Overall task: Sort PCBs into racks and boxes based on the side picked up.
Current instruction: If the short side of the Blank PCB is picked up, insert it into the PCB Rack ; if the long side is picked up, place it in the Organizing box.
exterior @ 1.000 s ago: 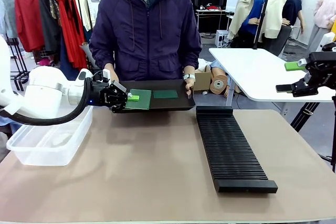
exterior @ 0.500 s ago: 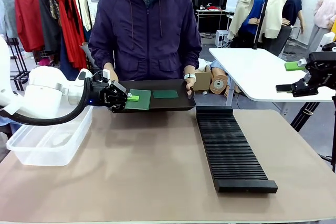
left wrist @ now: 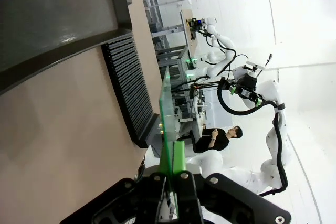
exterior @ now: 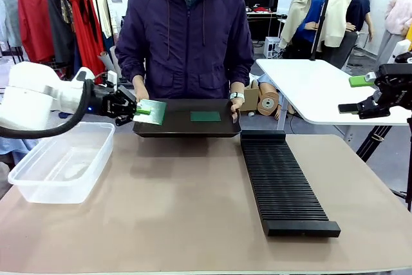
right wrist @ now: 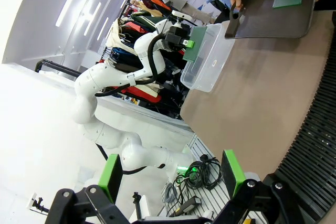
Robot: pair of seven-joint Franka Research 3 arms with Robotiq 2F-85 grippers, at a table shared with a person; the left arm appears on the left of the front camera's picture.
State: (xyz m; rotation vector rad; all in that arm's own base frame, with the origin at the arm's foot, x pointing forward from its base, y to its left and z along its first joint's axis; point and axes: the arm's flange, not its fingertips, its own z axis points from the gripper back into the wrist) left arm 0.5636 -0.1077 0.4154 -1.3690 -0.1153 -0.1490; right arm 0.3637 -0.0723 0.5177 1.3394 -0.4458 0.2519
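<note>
L gripper clamped on thin green rectangular PCB over flat black tray's left end. Wrist cam shows it edge-on; front cam shows its face, prob. the pale one (glare). R gripper jaws wide, holding nothing.

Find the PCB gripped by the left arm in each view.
Front view: PCB, left of centre, over the tray's left end.
Left wrist view: PCB edge-on, bottom centre.
Right wrist view: PCB upper middle, by the tub.
Shared landmark: the slotted rack.

Bright, even indoor light; soft shadows; wide-angle warp in both wrist views.
</note>
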